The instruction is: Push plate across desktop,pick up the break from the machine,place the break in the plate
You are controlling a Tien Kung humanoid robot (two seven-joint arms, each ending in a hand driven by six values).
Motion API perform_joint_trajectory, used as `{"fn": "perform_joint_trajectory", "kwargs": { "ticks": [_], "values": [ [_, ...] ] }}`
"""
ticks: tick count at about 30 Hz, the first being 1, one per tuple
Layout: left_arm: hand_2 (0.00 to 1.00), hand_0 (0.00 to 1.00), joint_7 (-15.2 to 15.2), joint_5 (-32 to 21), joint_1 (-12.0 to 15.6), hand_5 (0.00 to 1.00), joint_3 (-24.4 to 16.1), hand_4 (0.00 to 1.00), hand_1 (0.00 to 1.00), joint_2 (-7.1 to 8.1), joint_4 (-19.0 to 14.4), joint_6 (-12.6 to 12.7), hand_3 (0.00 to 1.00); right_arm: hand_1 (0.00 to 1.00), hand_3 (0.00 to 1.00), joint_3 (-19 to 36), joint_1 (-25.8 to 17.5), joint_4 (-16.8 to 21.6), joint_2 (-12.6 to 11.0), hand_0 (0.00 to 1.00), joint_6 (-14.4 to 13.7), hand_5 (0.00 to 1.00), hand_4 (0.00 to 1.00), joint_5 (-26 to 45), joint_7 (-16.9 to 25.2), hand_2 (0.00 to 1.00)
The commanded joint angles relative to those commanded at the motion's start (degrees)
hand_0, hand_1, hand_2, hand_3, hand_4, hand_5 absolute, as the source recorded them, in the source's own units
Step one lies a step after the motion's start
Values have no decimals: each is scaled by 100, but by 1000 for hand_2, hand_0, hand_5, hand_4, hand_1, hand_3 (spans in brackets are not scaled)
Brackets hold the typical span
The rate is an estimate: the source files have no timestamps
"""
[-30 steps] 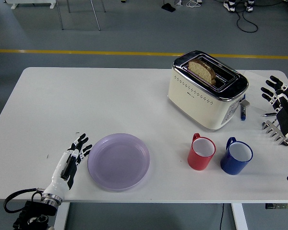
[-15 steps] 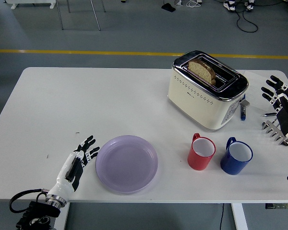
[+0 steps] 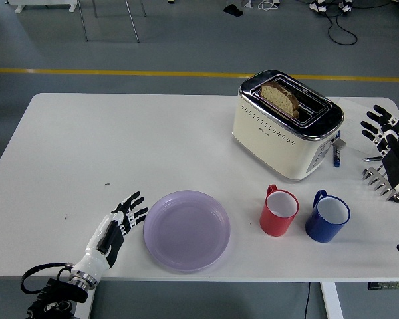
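Left hand [image 3: 118, 224], fingers extended and grasping nothing, is pushing the lilac plate [image 3: 187, 230] rightward along the table's [image 3: 120, 146] near edge toward the red mug [image 3: 279, 211], while the bread slice [image 3: 279, 96] is waiting in the toaster [image 3: 286, 124] and the open right hand [image 3: 388, 136] is idling far right.

red mug [image 3: 279, 211] (near) blocks plate [image 3: 187, 230] rightward.

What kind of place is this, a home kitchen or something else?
Probably a lab or workshop, not a home kitchen. The white table stands on a grey floor with a yellow line, and cables lie loose behind. The toaster and mugs look staged.
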Motion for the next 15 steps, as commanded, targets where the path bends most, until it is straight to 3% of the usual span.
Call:
{"fn": "perform_joint_trajectory", "kwargs": {
  "ticks": [8, 15],
  "values": [
    [925, 818, 74, 59, -43, 998, 44, 535, 849, -44, 29, -341, 932, 809, 824, -3, 1, -3, 7, 912, 0, 566, 535, 2, 0, 841],
    [905, 807, 74, 58, -54, 998, 40, 537, 831, -56, 18, -388, 899, 809, 824, -4, -7, -4, 9, 912, -1, 566, 535, 4, 1, 839]
  ]
}}
